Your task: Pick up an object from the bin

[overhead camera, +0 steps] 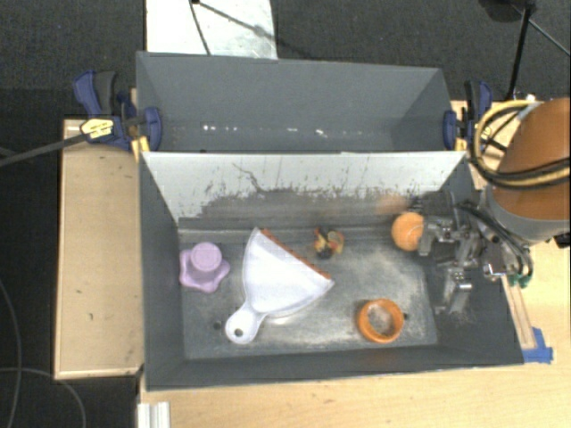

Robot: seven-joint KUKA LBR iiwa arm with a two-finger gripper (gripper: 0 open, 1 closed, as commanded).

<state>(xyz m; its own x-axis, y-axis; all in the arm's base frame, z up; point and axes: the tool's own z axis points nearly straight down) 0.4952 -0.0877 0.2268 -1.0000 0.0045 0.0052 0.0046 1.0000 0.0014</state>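
Gripper [453,294] at the right side of the bin [294,368], centre right of the frame.
Whether it is open or closed cannot be told. Nearest it are an orange ball [408,232] up-left and an orange ring [381,320] down-left, only the ring apart from it. A white scoop [278,283], purple knob [203,267] and small brown piece [328,242] lie further left.

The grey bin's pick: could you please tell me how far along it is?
Done: nothing lifted yet; the purple flower-shaped knob, white plastic scoop, small brown-yellow piece, orange ball and orange round cup all lie on the bin floor. In hand: the gripper hangs at the bin's right side, right of the ball and the cup. Left: grasping one thing and lifting it out.
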